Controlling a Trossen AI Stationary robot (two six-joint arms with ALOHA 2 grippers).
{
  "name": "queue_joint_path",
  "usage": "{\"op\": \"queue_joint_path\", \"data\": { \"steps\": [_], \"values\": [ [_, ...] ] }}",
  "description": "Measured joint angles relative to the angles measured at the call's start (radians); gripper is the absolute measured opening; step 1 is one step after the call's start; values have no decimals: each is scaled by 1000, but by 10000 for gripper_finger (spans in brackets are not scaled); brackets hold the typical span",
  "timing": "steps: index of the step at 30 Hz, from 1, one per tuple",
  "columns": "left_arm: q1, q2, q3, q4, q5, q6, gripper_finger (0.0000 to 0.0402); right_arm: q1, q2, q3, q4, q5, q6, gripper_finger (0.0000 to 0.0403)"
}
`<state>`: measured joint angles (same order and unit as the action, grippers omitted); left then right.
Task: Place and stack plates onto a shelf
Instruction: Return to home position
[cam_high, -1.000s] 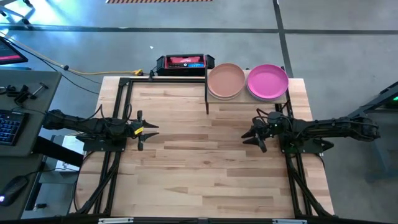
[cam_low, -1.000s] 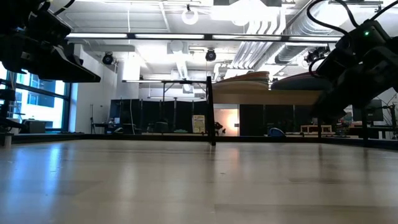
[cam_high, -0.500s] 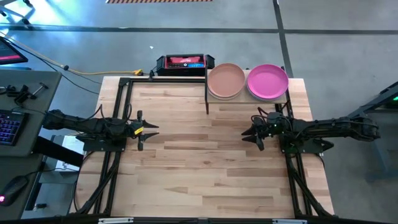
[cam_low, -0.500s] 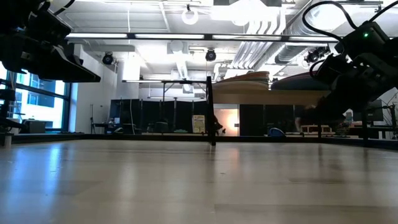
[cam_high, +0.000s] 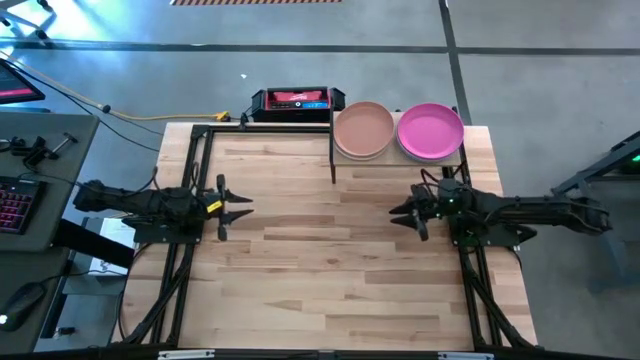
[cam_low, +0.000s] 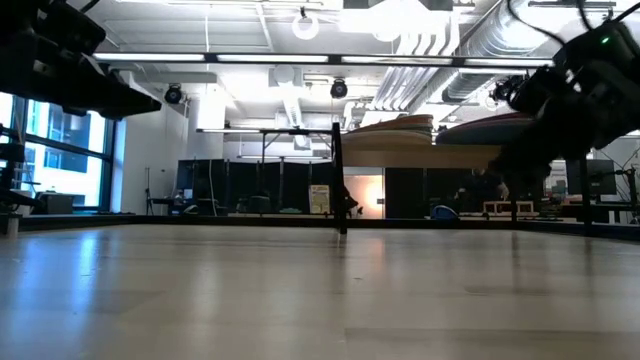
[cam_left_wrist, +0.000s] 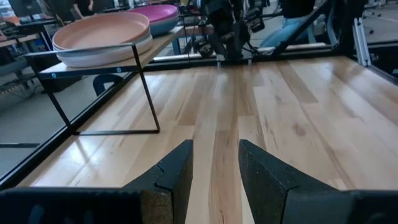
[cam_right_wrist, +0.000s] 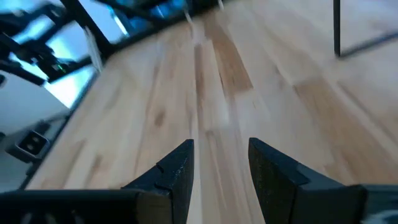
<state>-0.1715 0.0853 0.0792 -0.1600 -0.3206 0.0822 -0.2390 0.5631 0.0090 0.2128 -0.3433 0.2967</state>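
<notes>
Two stacks of plates sit on the shelf (cam_high: 398, 155) at the table's far right. A peach plate (cam_high: 363, 127) tops the left stack and a magenta plate (cam_high: 430, 130) tops the right one. The left wrist view shows the peach plate (cam_left_wrist: 102, 30) lying on paler plates, and the magenta plate (cam_left_wrist: 152, 10) lying on a teal one. My left gripper (cam_high: 238, 207) hovers open over the table's left side. My right gripper (cam_high: 398, 216) hovers open just near of the shelf. Both are empty (cam_left_wrist: 214, 171) (cam_right_wrist: 221, 165).
The shelf stands on thin black posts (cam_left_wrist: 146, 93). A black and red device (cam_high: 297, 101) lies beyond the table's far edge. Black frame rails (cam_high: 185, 185) run along the table's left and right sides. Bare wood (cam_high: 320, 260) lies between and near of the arms.
My right gripper has risen slightly. My left gripper has risen slightly. The plates have stayed put.
</notes>
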Motion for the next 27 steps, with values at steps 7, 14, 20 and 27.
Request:
{"op": "queue_joint_path", "data": {
  "steps": [7, 14, 20, 27],
  "values": [
    [0, -23, 0, 2, 0, 0, 117, 10, -255, 0, -15, 0, -1, 135],
    [0, -29, 0, 2, 0, 0, 117, 62, -421, 0, -14, 0, 0, 135],
    [2, -29, 0, 2, 0, 0, 117, 119, -488, 0, -14, 0, 1, 135],
    [2, -29, 0, 2, 0, 0, 117, 137, -558, 0, -15, 0, 1, 135]
  ]
}}
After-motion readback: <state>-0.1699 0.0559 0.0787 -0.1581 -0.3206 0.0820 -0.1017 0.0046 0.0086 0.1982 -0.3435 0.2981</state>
